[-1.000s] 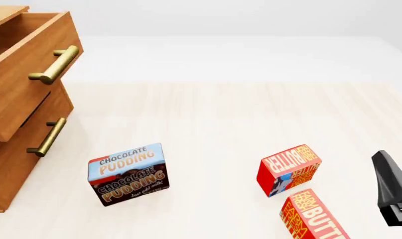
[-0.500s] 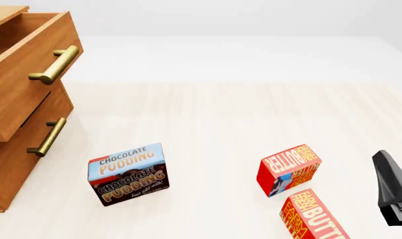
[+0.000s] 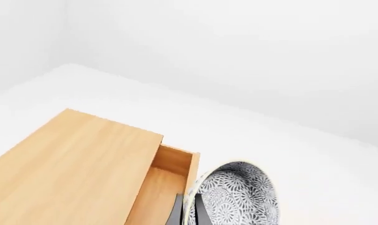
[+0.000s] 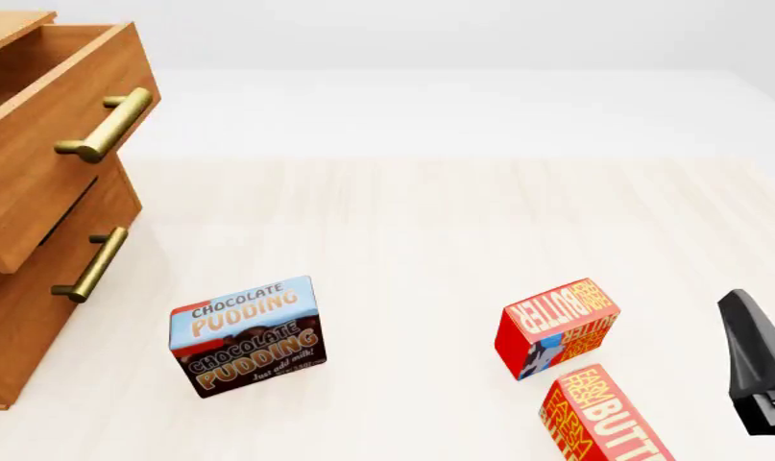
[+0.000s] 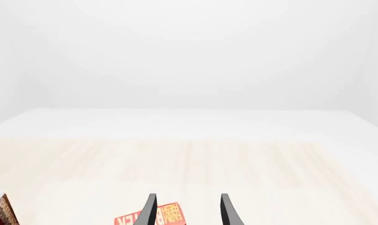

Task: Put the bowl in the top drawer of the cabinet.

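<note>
We cannot see the bowl [image 3: 237, 196] from the front at all, and the left gripper [image 3: 187, 213] is out of that view too; only the left wrist view shows them, and there the bowl's lower part is cut by the frame edge. In that view the 2 dark fingers [image 3: 177, 213] are closed on the bowl's rim, one on each side of it, holding the bowl tilted on edge so its white outside and fine grey-black lacy inside face us. The bowl hangs just beside the front corner of the top drawer [image 3: 166, 180], which stands pulled out of the cabinet [image 3: 70, 168]; whether the rim touches the wood we cannot tell. From the front, the cabinet is cropped at the left edge, and the drawer's inside is hidden. The right gripper [image 5: 187, 208] holds nothing, its fingers apart above the table [image 4: 413, 230], only their tips in view, over a red butter box [image 5: 151, 218].
</note>
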`<action>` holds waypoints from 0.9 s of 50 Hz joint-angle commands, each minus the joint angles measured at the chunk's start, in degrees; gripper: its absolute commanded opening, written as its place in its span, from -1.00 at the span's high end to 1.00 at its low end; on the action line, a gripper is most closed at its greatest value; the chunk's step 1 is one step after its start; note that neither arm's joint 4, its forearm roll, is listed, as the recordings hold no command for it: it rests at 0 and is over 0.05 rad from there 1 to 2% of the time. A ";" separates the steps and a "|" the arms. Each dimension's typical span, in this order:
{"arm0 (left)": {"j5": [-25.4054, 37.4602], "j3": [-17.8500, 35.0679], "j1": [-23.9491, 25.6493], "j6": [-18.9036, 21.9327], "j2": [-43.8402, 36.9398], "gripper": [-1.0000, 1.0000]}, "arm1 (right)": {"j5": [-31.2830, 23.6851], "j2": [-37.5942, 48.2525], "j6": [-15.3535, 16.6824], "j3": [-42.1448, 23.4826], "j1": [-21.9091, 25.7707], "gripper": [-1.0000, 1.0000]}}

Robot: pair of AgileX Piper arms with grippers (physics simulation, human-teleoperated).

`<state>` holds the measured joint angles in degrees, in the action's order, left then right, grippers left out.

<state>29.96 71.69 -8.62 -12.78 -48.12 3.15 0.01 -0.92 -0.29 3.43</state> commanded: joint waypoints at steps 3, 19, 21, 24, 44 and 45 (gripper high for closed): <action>-1.78 -2.96 -4.99 -7.18 -1.26 1.00 | 0.05 0.00 0.02 0.00 0.03 -1.00; -3.65 -5.64 -10.35 -12.67 -1.76 1.00 | 0.09 0.00 0.15 -0.01 0.11 -1.00; -3.70 -5.42 -11.40 -13.45 -2.17 1.00 | 0.09 0.00 0.15 -0.01 0.14 -1.00; -3.66 -5.90 -12.66 -15.70 -2.85 1.00 | 0.11 0.00 0.17 -0.01 0.15 -1.00; -3.83 -7.54 -15.16 -24.64 -6.07 1.00 | 0.17 0.00 0.19 -0.01 0.10 -1.00; -3.91 -7.75 -15.15 -25.30 -6.27 1.00 | 0.17 0.00 0.21 -0.01 0.11 -1.00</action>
<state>26.65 64.89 -22.55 -34.07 -53.01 3.30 0.01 -0.75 -0.30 3.55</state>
